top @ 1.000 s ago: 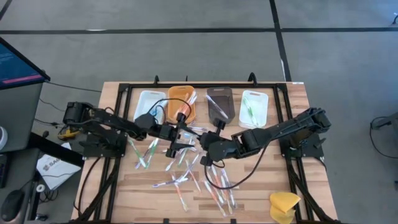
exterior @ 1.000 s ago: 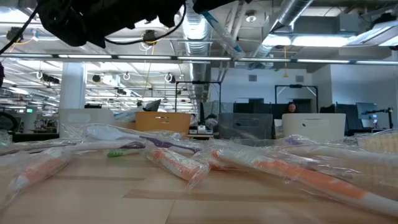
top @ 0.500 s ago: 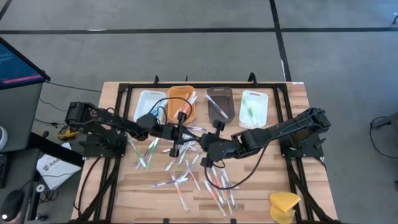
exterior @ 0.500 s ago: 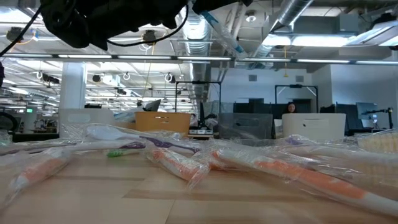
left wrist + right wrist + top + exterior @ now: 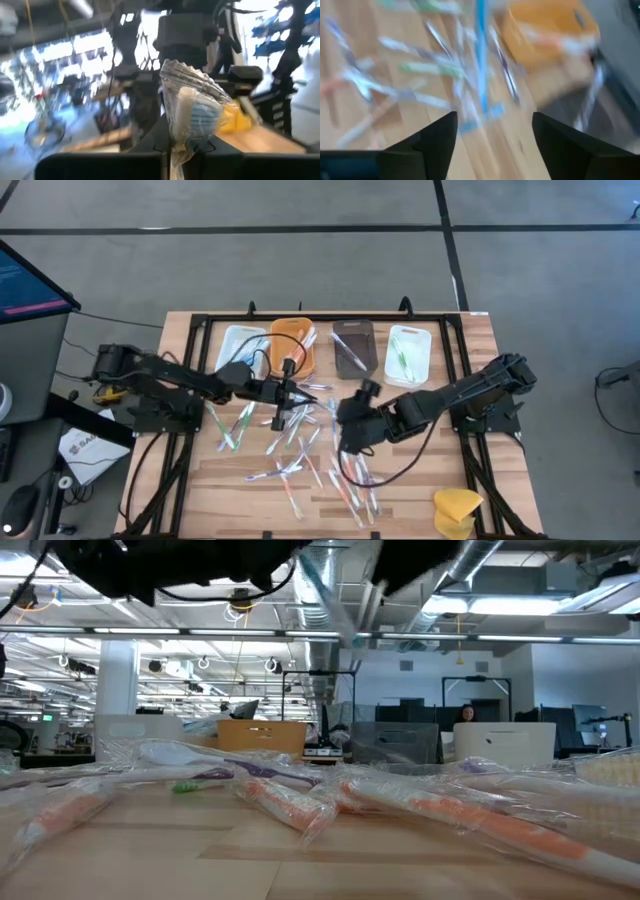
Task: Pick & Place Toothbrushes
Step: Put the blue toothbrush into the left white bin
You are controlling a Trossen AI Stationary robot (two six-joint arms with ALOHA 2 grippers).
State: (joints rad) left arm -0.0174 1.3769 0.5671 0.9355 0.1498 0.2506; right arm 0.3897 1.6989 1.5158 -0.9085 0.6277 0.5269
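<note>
Your wooden table (image 5: pixel 470 340) stands on a grey floor (image 5: pixel 300 270) crossed by dark lines, a black frame (image 5: pixel 330 317) bolted along its edges. To one side you have a monitor (image 5: pixel 30 280) glowing blue and pink, with cables and a white box (printed lettering, too small to read) on the floor beneath. From table height, you look into an open-plan office: silver ceiling ducts (image 5: pixel 470 565), rows of strip lights (image 5: pixel 200 670), a white column (image 5: pixel 118 680), desks with dark monitors (image 5: pixel 410 710), and a person (image 5: pixel 466 716) seated beyond a white bin on the table.
</note>
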